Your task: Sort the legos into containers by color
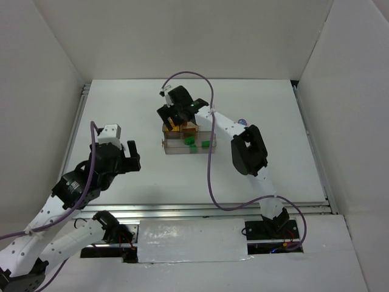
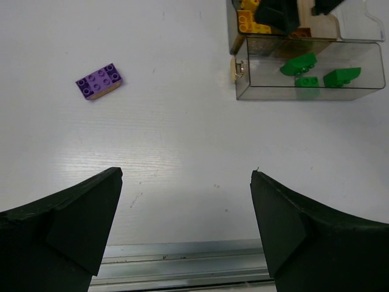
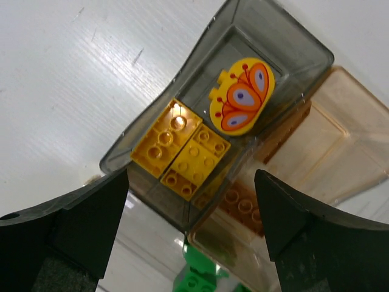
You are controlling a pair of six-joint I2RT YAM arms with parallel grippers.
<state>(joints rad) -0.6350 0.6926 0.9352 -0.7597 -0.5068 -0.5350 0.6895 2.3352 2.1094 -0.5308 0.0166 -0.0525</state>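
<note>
The clear divided tray [image 1: 165, 146] sits mid-table. Its long compartment [image 2: 364, 91] holds three green bricks [image 2: 299, 63]. In the right wrist view the grey compartment [image 3: 316, 55] holds two yellow bricks [image 3: 179, 149] and a yellow butterfly-printed piece [image 3: 242, 95]. The tan compartment holds an orange-brown brick [image 3: 243, 207]. A purple brick [image 2: 99, 81] lies loose on the table left of the tray; it is hidden in the top view. My right gripper [image 3: 191, 182] hovers open and empty over the grey and tan compartments [image 1: 176, 112]. My left gripper [image 2: 186, 176] is open and empty, near the front edge [image 1: 130, 159].
A metal rail [image 2: 182, 255] runs along the table's near edge just under the left gripper. A small round beige knob [image 2: 237, 69] sticks out of the tray's left side. White walls enclose the table on three sides. The right arm's purple cable [image 1: 210, 164] loops over the table.
</note>
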